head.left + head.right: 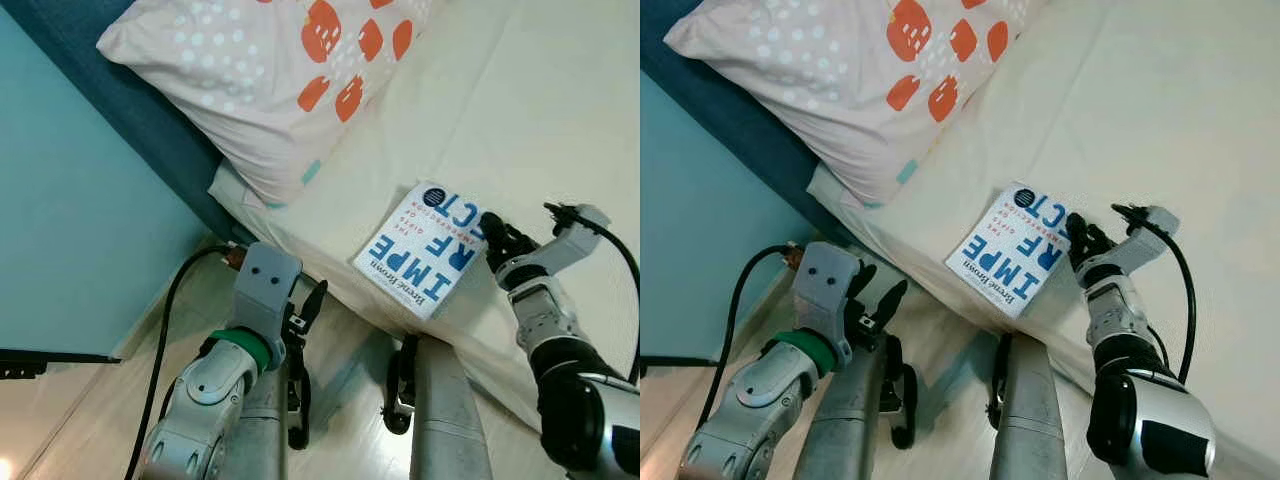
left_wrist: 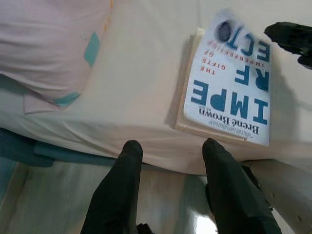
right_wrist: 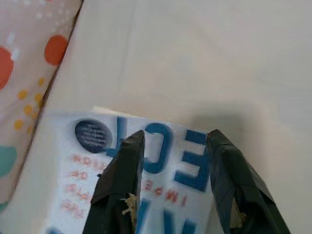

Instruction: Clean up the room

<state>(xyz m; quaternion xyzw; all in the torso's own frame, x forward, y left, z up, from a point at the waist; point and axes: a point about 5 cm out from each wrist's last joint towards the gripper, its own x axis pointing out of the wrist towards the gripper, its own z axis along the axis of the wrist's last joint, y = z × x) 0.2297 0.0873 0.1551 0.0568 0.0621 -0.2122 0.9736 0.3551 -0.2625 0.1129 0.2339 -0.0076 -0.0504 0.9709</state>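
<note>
The right gripper (image 1: 497, 235) covers the book (image 1: 425, 250) title's last letters, the pillow (image 1: 270, 70) runs off the top edge, and the small cover print looks unreadable.

a bed (image 1: 560, 120) covered with a cream sheet fills the upper right of the head views. the sheet hangs over the mattress edge and shows shallow folds. a pillow (image 1: 250, 70) in a pale case printed with orange shapes, yellow dots and teal patches lies at the head of the bed, its corner overhanging the mattress edge. a dark blue bed frame (image 1: 150, 120) runs under the pillow. beside it stands a light teal wall (image 1: 70, 230). the floor (image 1: 340, 410) is pale wood-look plank and reflects light as a bright glare spot near the bed side.
</note>
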